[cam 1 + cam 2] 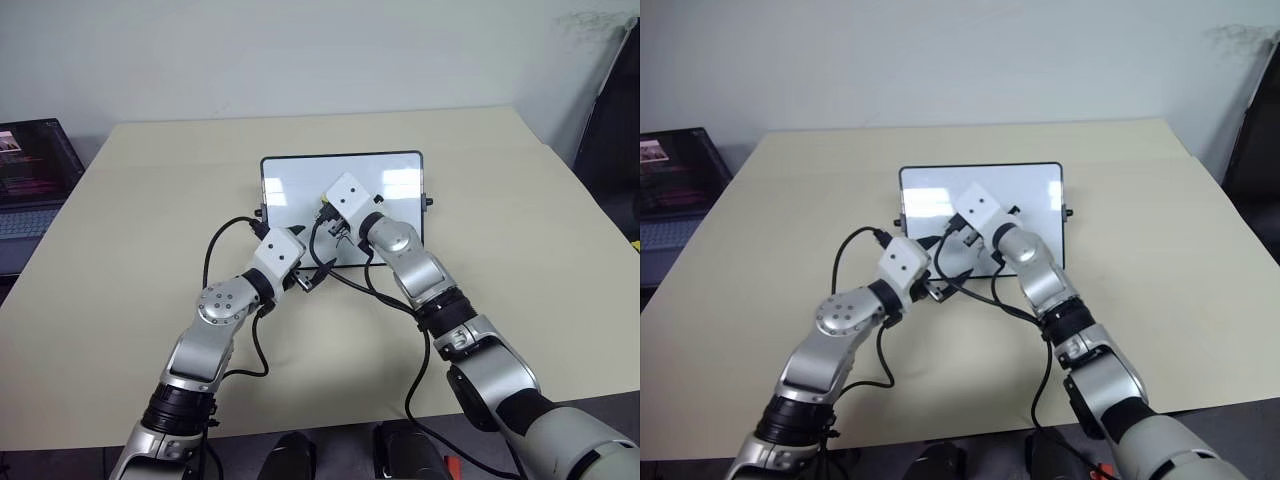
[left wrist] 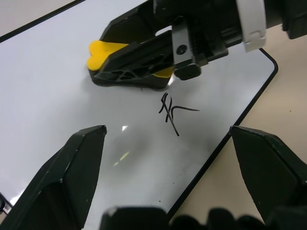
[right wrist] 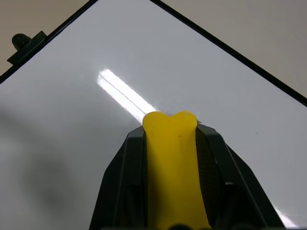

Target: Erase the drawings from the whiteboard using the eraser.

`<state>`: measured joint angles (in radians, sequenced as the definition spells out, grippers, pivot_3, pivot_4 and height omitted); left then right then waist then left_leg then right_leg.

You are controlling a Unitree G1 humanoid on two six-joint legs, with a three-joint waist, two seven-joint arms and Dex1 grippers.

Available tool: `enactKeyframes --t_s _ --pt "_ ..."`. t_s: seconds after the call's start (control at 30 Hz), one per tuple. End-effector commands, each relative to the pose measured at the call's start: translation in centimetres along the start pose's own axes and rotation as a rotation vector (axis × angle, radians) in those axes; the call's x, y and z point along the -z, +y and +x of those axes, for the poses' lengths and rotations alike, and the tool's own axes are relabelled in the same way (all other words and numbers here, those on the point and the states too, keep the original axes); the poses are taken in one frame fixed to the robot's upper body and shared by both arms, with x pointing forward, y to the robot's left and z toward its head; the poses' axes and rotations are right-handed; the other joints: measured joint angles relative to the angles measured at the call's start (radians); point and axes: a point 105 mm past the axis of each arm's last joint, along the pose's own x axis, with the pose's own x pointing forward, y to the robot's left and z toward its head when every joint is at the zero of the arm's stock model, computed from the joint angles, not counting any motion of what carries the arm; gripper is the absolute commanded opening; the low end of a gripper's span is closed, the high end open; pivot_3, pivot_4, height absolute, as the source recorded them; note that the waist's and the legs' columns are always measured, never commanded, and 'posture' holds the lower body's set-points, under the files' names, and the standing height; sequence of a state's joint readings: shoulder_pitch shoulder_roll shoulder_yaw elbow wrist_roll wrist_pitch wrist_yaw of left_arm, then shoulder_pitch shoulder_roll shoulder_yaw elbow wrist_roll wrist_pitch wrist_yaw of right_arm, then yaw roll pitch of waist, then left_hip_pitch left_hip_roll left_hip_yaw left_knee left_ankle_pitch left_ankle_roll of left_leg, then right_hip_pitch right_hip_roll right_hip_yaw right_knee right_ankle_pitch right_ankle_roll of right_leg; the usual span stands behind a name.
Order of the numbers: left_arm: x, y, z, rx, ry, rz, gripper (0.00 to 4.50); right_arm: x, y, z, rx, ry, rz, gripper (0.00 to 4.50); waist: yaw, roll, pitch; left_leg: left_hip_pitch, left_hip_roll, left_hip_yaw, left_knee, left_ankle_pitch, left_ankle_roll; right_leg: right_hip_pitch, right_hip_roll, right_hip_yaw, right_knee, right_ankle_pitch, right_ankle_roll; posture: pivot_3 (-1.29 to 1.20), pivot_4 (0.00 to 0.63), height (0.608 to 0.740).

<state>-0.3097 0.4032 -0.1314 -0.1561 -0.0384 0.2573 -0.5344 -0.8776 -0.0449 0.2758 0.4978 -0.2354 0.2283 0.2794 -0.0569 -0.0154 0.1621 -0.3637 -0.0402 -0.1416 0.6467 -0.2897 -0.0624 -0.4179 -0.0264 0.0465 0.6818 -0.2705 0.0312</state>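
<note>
We find the whiteboard (image 1: pixel 400 170) lying flat near the middle of the table (image 1: pixel 520 260), both arms reaching in over its near edge. The right gripper (image 2: pixel 139 62) is clamped on the eraser (image 3: pixel 175 163), the yellow block pinched lengthwise between its two black fingers, dark underside down against the white surface. Just beside the eraser, toward the board's near edge, one scribble of the drawings (image 2: pixel 171 112) remains, thin black strokes intact; we see no other marks on the stretch of board in view.

The left gripper (image 2: pixel 168 167) hovers over the near part of the board with its fingers spread wide, holding nothing.

Our reading: the step in hand is wiping the remaining mark. To do it well, we keep the eraser's underside flat and pressed, draw it straight across the scribble toward the near edge, and overlap the passes so no thin stroke survives. The board probably slides easily on the table, so light steady pressure suits better than a hard shove, and the spread left gripper should stay out of the path.
</note>
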Motion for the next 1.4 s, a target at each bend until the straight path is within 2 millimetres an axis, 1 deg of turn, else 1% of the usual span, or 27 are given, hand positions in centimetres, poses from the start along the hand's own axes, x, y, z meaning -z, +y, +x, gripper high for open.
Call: enactKeyframes --t_s 0.03,0.23,0.4,0.5,0.63,0.73,0.87,0.97,1.03,1.17,1.27,1.4 --pt "-1.6 0.1 0.0 -0.010 -0.051 0.030 4.50 1.6 -0.6 -0.7 0.019 0.063 0.007 1.07 0.000 0.000 0.000 0.000 0.000 0.000 0.000 0.000 0.000 0.000 0.000 0.000 0.000 0.000 0.000 0.00 0.150 0.740" --pt "-1.6 0.0 0.2 -0.005 -0.054 0.027 4.50 2.9 -1.4 -1.6 0.041 0.102 0.003 1.07 0.003 0.000 0.000 0.002 0.000 -0.001 0.000 0.000 0.000 0.003 0.000 -0.001 -0.001 0.000 0.000 0.00 0.150 0.740" --pt "-1.6 0.0 0.4 0.002 -0.058 0.028 4.50 3.8 -1.6 -2.3 0.043 0.127 0.000 1.07 0.006 0.000 0.000 0.004 0.000 -0.003 0.001 0.000 0.000 0.006 0.000 -0.002 -0.001 0.000 0.000 0.00 0.150 0.740" --pt "-1.5 0.0 0.4 0.005 -0.058 0.030 4.50 4.7 -1.6 -2.8 0.038 0.148 -0.008 1.07 0.007 0.000 0.000 0.006 -0.001 -0.004 0.001 0.000 0.000 0.009 0.000 -0.003 -0.001 0.000 0.000 0.00 0.150 0.740" --pt "-1.4 0.0 0.3 0.007 -0.056 0.033 4.50 6.2 -1.8 -3.8 0.032 0.185 -0.021 1.07 0.009 0.000 0.000 0.009 -0.001 -0.004 0.001 0.000 0.000 0.012 0.000 -0.003 -0.002 0.000 0.000 0.00 0.150 0.740" --pt "-1.4 0.1 0.2 0.007 -0.056 0.033 4.50 6.5 -1.8 -4.1 0.031 0.190 -0.024 1.07 0.010 0.000 0.000 0.012 -0.001 -0.003 0.001 0.000 0.000 0.014 0.001 -0.003 -0.002 0.000 0.000 0.00 0.150 0.740" --pt "-1.4 0.0 0.3 0.011 -0.057 0.038 4.50 6.8 -2.4 -4.6 0.040 0.197 -0.026 1.07 0.011 -0.001 0.000 0.013 0.000 -0.003 0.001 0.000 0.000 0.015 0.002 -0.002 -0.001 0.000 0.000 0.00 0.150 0.740" --pt "-1.4 0.1 0.3 0.011 -0.057 0.041 4.50 6.0 -2.8 -4.5 0.053 0.170 -0.016 1.07 0.011 -0.001 0.000 0.013 0.000 -0.003 0.001 0.000 0.000 0.015 0.002 -0.002 -0.001 0.000 0.000 0.00 0.150 0.740" --pt "-1.4 0.1 0.3 0.013 -0.058 0.043 4.50 4.9 -3.3 -4.4 0.069 0.132 -0.002 1.07 0.011 -0.001 0.000 0.013 0.000 -0.003 0.000 0.000 0.000 0.015 0.002 -0.002 -0.001 0.000 0.000 0.00 0.150 0.740" --pt "-1.5 0.1 0.4 0.015 -0.060 0.047 4.50 1.2 -4.1 -3.6 0.099 0.017 0.032 1.07 0.010 -0.001 0.000 0.012 0.000 -0.003 0.000 0.000 -0.001 0.014 0.002 -0.002 -0.002 0.000 0.000 0.00 0.150 0.740" --pt "-1.5 0.1 0.5 0.017 -0.062 0.048 4.50 -0.6 -3.9 -2.7 0.097 -0.024 0.033 1.07 0.006 0.000 0.000 0.011 0.000 -0.003 0.000 0.000 -0.001 0.012 0.002 -0.002 -0.002 0.000 0.000 0.00 0.150 0.740" --pt "-1.6 0.2 0.5 0.016 -0.061 0.051 4.50 -1.9 -3.5 -1.4 0.090 -0.055 0.037 1.07 0.001 0.000 0.000 0.010 0.001 -0.003 -0.002 0.000 -0.001 0.011 0.002 -0.002 -0.003 0.000 0.000 0.00 0.150 0.740"
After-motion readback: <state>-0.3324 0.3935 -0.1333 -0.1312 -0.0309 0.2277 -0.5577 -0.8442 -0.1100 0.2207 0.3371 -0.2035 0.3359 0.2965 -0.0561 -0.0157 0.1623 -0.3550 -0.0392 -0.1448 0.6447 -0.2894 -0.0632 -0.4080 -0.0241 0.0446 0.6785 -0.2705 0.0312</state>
